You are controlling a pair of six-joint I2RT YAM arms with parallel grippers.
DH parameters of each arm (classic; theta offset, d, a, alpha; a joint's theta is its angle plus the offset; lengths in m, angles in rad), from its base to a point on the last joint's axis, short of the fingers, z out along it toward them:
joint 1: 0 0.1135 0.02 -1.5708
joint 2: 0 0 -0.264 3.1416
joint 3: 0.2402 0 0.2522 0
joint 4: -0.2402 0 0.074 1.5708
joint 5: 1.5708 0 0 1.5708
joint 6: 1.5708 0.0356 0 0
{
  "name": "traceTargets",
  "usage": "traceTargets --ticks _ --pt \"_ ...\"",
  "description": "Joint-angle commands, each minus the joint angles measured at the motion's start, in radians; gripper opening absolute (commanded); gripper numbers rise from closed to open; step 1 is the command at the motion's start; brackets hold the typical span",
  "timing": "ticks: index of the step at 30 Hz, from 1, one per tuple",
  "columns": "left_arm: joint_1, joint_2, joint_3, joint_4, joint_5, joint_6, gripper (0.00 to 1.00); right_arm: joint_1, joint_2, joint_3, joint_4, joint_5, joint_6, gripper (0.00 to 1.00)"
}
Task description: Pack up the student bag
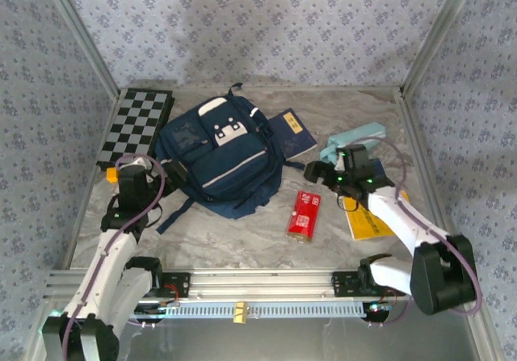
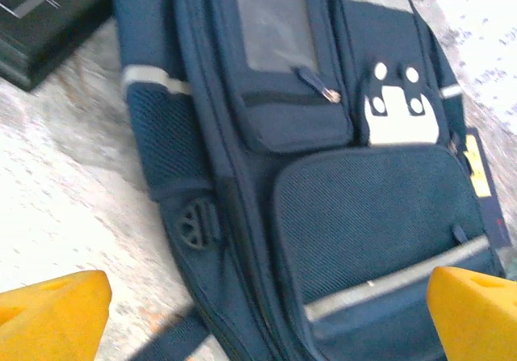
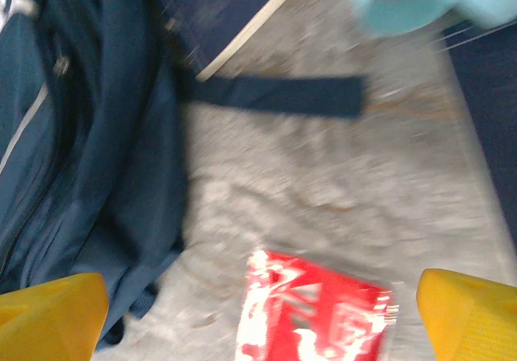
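The student bag [image 1: 218,155], a navy backpack with a white front patch and pale trim stripes, lies flat in the middle of the table. My left gripper [image 1: 164,170] hovers at its left side, open, with nothing between its yellow fingertips [image 2: 52,312]; the left wrist view looks down on the bag's front pockets [image 2: 339,216]. My right gripper [image 1: 317,171] is open to the right of the bag, above a red snack packet [image 1: 304,215]. In the right wrist view that packet [image 3: 315,312] lies between the spread fingertips [image 3: 472,312], with the bag [image 3: 89,151] at the left.
A blue book [image 1: 292,132] lies against the bag's right side and a light-blue pencil case [image 1: 353,140] beyond it. A yellow notebook [image 1: 367,220] sits under the right arm. A folded chessboard [image 1: 139,123] lies at the back left. A loose strap [image 3: 275,94] stretches across the marble tabletop.
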Motion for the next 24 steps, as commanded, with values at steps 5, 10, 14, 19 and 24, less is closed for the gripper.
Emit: traceTargets --ticks 5,10,14,19,24 --pt "-0.169 0.024 0.008 -0.034 -0.029 -0.126 1.0 0.142 0.232 0.187 0.023 -0.034 0.097 0.99" --pt "-0.268 0.084 -0.008 0.024 -0.056 -0.173 1.0 0.174 0.376 0.291 0.059 -0.017 0.146 0.91" --pt "-0.294 0.134 -0.033 0.077 -0.062 -0.205 1.0 0.182 0.458 0.313 0.15 -0.039 0.191 0.86" --pt "-0.331 0.18 -0.076 0.19 -0.078 -0.243 1.0 0.193 0.537 0.355 0.179 -0.049 0.213 0.71" --pt "-0.346 0.241 -0.091 0.255 -0.1 -0.265 1.0 0.197 0.572 0.351 0.259 -0.103 0.215 0.48"
